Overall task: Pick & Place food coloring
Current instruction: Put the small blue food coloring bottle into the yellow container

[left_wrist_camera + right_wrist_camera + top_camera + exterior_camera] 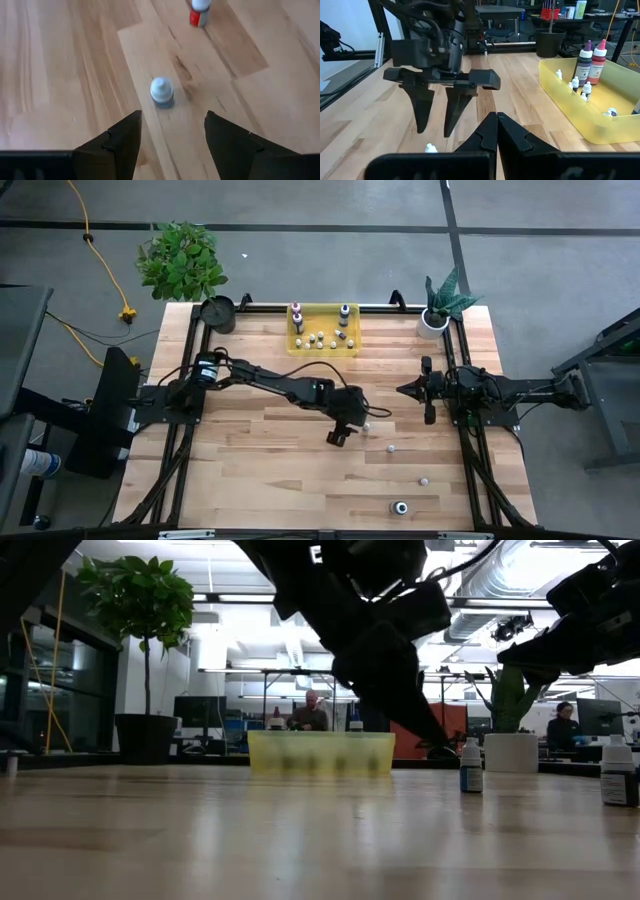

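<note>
The left gripper [172, 135], its dark wedge-shaped fingers spread and empty, hangs over a small white-capped food coloring bottle [161, 91] standing on the pale wooden plank table [250, 470]. More bottles sit inside the yellow see-through plastic bin [322, 330] at the far edge. The right gripper [497, 122] waits closed near its side, with bare tabletop between.
</note>
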`<state>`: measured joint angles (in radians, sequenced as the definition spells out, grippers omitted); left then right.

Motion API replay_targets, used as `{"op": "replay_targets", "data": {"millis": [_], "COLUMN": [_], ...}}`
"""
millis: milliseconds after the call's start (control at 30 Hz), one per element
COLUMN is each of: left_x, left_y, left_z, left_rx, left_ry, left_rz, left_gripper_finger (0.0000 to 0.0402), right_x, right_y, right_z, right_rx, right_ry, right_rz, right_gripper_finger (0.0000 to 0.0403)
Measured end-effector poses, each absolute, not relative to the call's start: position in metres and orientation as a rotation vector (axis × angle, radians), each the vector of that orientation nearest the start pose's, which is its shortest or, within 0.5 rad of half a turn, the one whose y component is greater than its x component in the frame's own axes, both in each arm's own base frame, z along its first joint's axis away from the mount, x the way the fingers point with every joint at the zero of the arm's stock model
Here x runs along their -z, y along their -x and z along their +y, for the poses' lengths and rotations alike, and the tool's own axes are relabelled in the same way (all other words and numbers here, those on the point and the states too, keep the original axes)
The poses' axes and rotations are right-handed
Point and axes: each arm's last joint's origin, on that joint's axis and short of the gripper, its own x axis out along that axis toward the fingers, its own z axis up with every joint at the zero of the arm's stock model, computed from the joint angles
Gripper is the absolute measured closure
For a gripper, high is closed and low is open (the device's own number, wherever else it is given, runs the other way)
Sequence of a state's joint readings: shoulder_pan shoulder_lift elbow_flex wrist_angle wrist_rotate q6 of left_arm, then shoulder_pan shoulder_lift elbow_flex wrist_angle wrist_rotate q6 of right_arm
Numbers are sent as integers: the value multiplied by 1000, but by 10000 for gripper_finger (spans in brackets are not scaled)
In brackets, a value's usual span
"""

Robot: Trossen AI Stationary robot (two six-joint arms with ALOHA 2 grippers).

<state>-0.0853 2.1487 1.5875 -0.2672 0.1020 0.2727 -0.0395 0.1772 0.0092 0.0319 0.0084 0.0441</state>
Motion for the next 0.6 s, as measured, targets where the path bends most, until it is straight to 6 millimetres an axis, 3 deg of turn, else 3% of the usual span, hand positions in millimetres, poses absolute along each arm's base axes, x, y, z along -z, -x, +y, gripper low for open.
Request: {"op": "replay_targets", "data": {"millis": [600], "left_x": [-166], "left_y": [-478], "left_z": [-45], "left_rx": [321], "left_ry": [-248], "left_rz": [704], "left_gripper_finger": [196], "right_x": [-155], "right_y": [-107], "right_z": [-4], "right_rx": [51], "right_ry": [-46], "right_rz": [135], "right_gripper_finger": [402]}}
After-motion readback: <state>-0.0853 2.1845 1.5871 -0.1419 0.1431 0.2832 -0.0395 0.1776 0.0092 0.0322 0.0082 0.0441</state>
